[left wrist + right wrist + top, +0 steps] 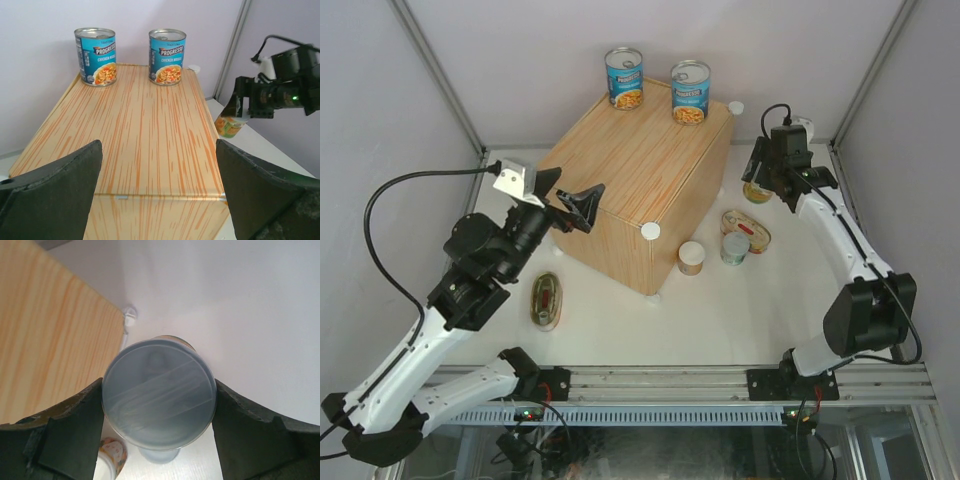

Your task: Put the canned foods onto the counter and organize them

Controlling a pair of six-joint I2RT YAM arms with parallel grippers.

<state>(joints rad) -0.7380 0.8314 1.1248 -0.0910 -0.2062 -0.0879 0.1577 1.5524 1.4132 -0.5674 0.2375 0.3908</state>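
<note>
Cans on the wood-grain box [640, 165]: two tall blue-labelled cans, one at the far left [624, 77] and one at the far right [690, 92]. Both stand upright along the far edge of its top and are apart from each other. A white knob [650, 231] marks the box's near corner.

Left claw [574, 190]: wide open and empty. It hangs by the near-left edge of the box, and the wrist view looks across the box top toward the two blue cans.

Right claw [159, 410]: closed on a small pale-lidded can [229, 125], one finger against each side of it. The can is tilted, beside the far right side of the box and below the level of the box top. Whether it rests on the white tabletop [720, 310] cannot be told.

Remaining items on the tabletop:
- An orange-labelled small can [692, 257] stands just by the box's near-right face.
- A green-labelled small can [735, 247] stands close to the right of it.
- One oval tin [746, 229] lies flat just behind the green-labelled can.
- A second oval tin [547, 299] lies flat to the left of the box, beside the left arm.
</note>
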